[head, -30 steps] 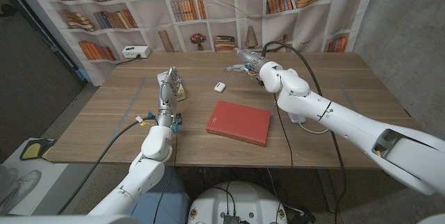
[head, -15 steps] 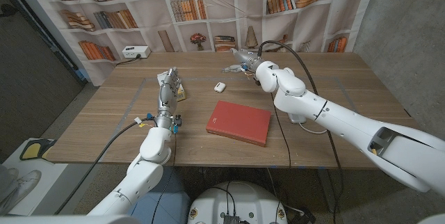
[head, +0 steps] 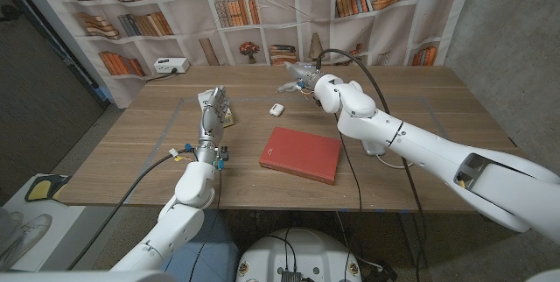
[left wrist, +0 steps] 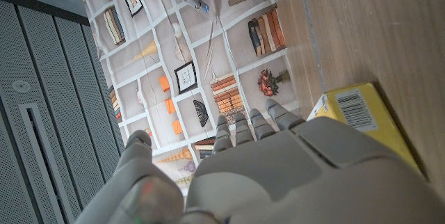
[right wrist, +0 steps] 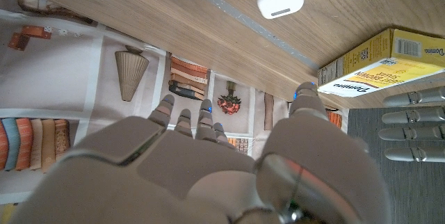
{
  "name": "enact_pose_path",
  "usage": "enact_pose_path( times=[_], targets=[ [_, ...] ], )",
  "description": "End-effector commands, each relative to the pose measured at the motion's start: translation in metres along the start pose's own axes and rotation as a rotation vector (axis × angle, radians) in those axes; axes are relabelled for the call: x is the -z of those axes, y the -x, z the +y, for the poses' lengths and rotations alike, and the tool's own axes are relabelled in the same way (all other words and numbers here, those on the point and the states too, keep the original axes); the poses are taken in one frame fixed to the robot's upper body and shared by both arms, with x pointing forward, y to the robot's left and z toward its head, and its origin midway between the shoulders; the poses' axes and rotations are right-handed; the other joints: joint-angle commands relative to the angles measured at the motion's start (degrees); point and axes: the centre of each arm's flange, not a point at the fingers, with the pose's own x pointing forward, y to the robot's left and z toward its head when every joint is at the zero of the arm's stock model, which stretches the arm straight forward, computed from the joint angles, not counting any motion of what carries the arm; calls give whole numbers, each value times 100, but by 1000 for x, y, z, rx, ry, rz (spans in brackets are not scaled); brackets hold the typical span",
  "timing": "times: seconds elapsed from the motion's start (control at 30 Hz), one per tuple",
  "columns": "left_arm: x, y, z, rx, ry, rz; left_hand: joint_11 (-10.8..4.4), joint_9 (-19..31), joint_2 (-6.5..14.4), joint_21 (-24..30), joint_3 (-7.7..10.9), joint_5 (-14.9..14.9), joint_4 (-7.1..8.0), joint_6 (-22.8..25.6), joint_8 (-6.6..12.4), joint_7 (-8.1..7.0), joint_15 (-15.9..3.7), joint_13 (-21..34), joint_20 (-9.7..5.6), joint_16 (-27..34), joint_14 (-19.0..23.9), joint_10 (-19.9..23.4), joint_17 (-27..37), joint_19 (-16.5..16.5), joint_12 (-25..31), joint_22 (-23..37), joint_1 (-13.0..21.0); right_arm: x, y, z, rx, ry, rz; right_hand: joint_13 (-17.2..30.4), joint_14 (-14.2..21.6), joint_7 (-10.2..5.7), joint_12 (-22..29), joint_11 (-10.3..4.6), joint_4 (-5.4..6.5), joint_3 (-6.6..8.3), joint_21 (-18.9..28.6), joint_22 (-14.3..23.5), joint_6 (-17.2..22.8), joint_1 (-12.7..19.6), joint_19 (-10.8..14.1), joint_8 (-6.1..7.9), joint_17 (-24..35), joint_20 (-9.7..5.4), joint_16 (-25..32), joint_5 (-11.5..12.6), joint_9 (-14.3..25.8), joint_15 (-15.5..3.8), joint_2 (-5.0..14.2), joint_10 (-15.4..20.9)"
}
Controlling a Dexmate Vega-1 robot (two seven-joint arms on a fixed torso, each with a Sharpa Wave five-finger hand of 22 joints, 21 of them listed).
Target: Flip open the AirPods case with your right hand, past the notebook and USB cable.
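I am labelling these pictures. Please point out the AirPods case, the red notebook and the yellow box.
AirPods case (head: 276,109), head view, on its white top.
Red notebook (head: 300,153), head view, middle of its cover.
Yellow box (right wrist: 379,64), right wrist view, on its yellow side.

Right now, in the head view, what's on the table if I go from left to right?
Left robot hand beside the yellow box → white AirPods case → red notebook → white cable under the right arm.
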Motion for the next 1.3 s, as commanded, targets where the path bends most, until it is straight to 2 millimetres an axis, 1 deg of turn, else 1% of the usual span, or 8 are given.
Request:
enact_pose_path(
  times=[0.03,0.17,0.23,0.4,0.63,0.8,1.0,1.3],
  targets=[
    [2,6,1,2,8,-4,9,-3,6,-14,21,3,-36,11,7,-25,-32,-4,14,20,27,71,13,19,40,10,72,-15,-10,1,-17,49,9,116,-346,-21,80,63,-9,102,13,9,-1479,183,23,-10,14,-10,-8,27,16,85,1,-2],
    [5,8,0,-21,5,7,27,-4,12,-20,23,0,-38,-20,-7,-16,-23,-5,15,6,3,26,13,9,24,10,77,-18,-12,5,-6,45,11,202,-440,-33,93,85,-2,120,13,7,-1506,249,34,-3,17,-1,-59,12,19,131,-32,-115],
    [6,9,0,-10,5,13,22,-4,12,-24,22,-1,-40,-22,-8,1,-19,-5,17,2,-4,26,13,-1,25,10,80,-19,-13,6,-11,41,6,406,-648,-30,165,82,27,148,-73,4,-1537,341,-250,9,31,13,-145,-3,27,156,-76,-312],
    [9,10,-1,-1,11,18,21,-5,12,-27,22,-3,-44,-8,-3,15,-31,-5,10,1,-2,38,12,-8,31,10,85,-23,-15,7,-15,38,0,571,-741,-27,212,113,38,183,-50,4,-1607,417,-291,-8,43,0,-173,-1,31,174,-74,-527],
    [12,12,0,12,17,25,22,-6,15,-29,23,-5,-48,-8,-4,26,-32,-6,5,1,3,49,12,-10,37,10,92,-28,-15,8,-17,41,5,888,-786,-107,338,-8,26,312,-25,3,-1673,643,-305,-9,69,-1,-167,7,36,135,17,-875],
    [14,12,0,19,21,27,17,-6,19,-29,24,-6,-50,0,-2,35,-40,-6,2,1,8,59,12,-12,41,10,98,-31,-16,9,-7,33,10,1075,-776,-162,511,-87,14,383,-22,2,-1654,783,-326,9,77,-2,-155,6,37,118,46,-839],
    [16,13,-2,29,23,28,3,-8,28,-28,27,-11,-58,-217,-74,-11,-58,-7,-7,0,21,83,12,-10,51,10,116,-36,-20,13,-16,49,18,1343,-729,-170,728,74,2,488,-27,-1,-1721,992,-384,0,85,-2,-133,19,42,189,87,-852],
    [18,16,-6,40,24,35,-20,-8,32,-27,28,-13,-62,-184,-48,-7,-62,-6,-15,2,33,91,12,-6,54,10,125,-39,-26,18,-37,48,27,1543,-661,-174,926,147,14,521,-23,-3,-1747,1082,-393,3,86,1,-115,21,45,226,57,-770]
  ],
)
